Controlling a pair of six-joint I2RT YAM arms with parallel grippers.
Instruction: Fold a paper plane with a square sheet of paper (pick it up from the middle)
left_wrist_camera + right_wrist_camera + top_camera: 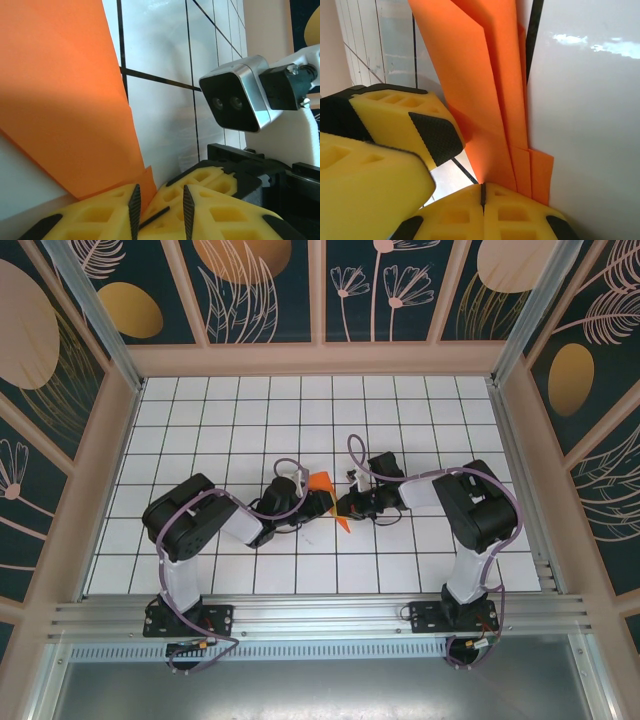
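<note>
From above, you see both arms meeting over the middle of the table (200,420). The folded orange paper (320,483) stands up between the left jaws and the right jaws. In the left wrist view, the paper (65,100) leans away to the left of the pads (135,205). The left jaws stand narrowly apart with a bit of paper showing in the gap. One corner slips behind the nearer finger, so you cannot tell whether it touches there. The right wrist's camera (235,100) sits close opposite. In the right wrist view, the right jaws are pressed shut on the paper's bottom edge, and several layers (485,100) fan up from the seam. A finger of the left arm (400,112) sits just beside the outer layer. This looks like a crease being set partway through the folding. Use the right clamp as your anchor, bring the left pads squarely around all the layers, and check the edges line up before you close. Then run along the fold slowly, because thin paper slips or tears if the arms pull apart. Mind the crowded fingertips too.
</note>
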